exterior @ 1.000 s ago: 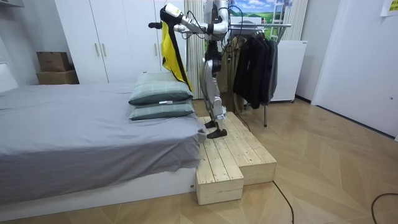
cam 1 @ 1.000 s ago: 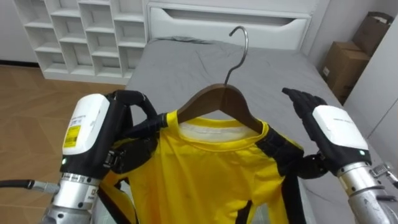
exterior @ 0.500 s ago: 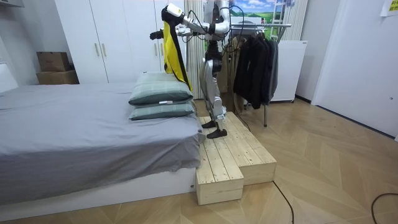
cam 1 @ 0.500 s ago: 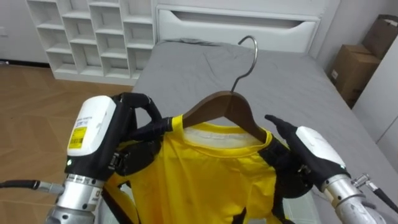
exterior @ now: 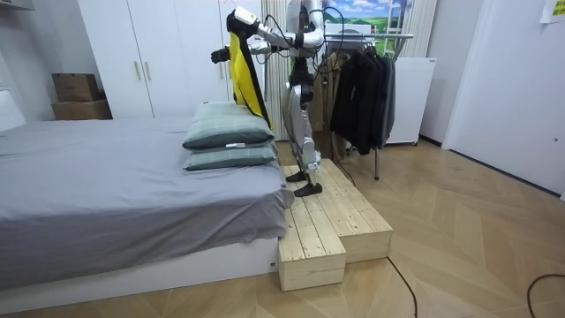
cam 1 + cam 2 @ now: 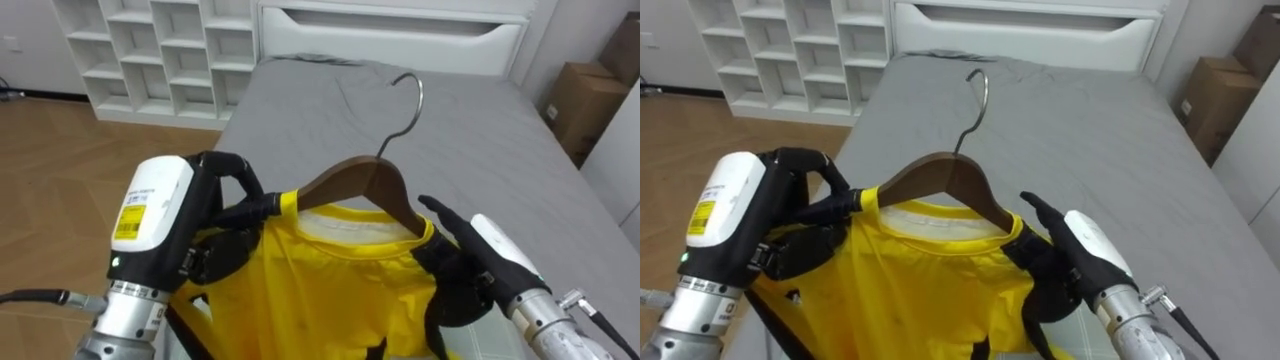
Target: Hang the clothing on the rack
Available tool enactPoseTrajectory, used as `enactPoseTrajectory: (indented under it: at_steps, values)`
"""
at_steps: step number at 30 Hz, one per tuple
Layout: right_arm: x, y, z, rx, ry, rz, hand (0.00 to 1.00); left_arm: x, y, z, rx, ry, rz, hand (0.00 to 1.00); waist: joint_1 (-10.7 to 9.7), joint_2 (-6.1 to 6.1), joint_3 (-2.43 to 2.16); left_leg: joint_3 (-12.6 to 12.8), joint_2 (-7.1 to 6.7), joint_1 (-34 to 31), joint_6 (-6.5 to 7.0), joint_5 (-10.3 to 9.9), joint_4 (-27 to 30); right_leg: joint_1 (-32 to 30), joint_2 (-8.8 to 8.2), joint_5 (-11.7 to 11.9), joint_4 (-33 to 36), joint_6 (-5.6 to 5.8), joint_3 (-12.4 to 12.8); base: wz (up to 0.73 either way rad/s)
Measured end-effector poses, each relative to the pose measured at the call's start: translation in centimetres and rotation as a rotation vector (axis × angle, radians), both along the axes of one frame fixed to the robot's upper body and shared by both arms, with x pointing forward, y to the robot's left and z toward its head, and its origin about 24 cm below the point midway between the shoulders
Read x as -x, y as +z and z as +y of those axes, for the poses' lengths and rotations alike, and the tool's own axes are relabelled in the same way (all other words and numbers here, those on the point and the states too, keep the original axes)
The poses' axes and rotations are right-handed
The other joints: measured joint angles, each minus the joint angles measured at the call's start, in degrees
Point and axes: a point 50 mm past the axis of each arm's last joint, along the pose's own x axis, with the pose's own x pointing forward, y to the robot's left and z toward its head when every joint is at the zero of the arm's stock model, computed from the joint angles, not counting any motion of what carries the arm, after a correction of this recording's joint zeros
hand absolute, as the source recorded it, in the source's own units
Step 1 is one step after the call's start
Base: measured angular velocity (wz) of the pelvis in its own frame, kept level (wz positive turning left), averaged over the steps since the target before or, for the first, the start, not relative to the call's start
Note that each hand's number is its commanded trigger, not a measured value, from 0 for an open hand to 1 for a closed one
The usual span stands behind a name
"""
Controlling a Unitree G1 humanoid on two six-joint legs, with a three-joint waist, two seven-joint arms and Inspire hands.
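right hand (image 6: 492, 252) now against shirt (image 6: 330, 292)

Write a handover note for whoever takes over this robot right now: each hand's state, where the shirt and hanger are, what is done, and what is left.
Hands: the left hand has its fingers shut on the left end of the wooden hanger, held up over the bed. The right hand is at the right shoulder of the yellow shirt; it is open, not gripping.
Done: the shirt sits on the hanger, with the hook free and pointing up.
Left: the robot stands on the wooden platform facing the bed, with the clothes rack behind it. Probably turn round and hook the hanger on the rail.
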Motion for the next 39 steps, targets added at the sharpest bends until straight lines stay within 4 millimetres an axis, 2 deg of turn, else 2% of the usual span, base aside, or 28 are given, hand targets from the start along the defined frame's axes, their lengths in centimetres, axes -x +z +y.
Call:
enactPoseTrajectory:
  at_steps: [12, 17, 22, 24, 39]
  values:
    - [-0.7, 0.1, -0.8, -0.076, -0.057, -0.006, 0.00, 0.0, -0.2, -0.4, 0.029, -0.003, 0.008, 1.00, -0.6, -0.06, -0.07, 0.0, -0.10, 0.2, 0.01, 0.0, 0.0, 0.5, -0.38, 0.0, 0.0, 0.01, 0.0, 0.00]
    - [-1.7, 1.3, -0.3, -0.071, -0.025, -0.037, 0.00, 0.0, -0.2, -0.5, 0.030, -0.005, 0.012, 1.00, -1.7, -0.06, -0.10, 0.0, -0.17, 0.2, 0.01, 0.0, 0.1, 0.5, -0.48, 0.0, 0.1, 0.02, -0.3, 0.01]
    - [-2.4, 2.6, -0.6, -0.069, -0.025, -0.077, 0.00, 0.0, -0.2, -0.6, 0.038, -0.006, 0.014, 1.00, -1.8, -0.33, -0.58, -0.3, -0.14, 0.2, 0.01, 0.0, 0.3, 0.5, -0.49, 0.0, 0.2, 0.02, -0.6, 0.00]
    - [-2.6, 3.0, -0.4, -0.067, -0.019, -0.093, 0.00, 0.0, -0.2, -0.6, 0.041, -0.005, 0.014, 1.00, -1.8, -0.32, -0.62, -0.3, -0.14, 0.2, 0.01, 0.0, 0.4, 0.5, -0.49, 0.0, 0.2, 0.02, -0.6, 0.00]
    - [-3.2, 5.1, 0.7, -0.006, 0.050, -0.161, 0.00, -0.1, -0.1, -0.2, 0.044, 0.014, 0.020, 1.00, -1.5, -0.38, -0.53, -0.5, -0.13, 0.2, 0.01, 0.0, 0.2, 0.7, -0.05, 0.0, 0.1, 0.01, -0.6, 0.00]
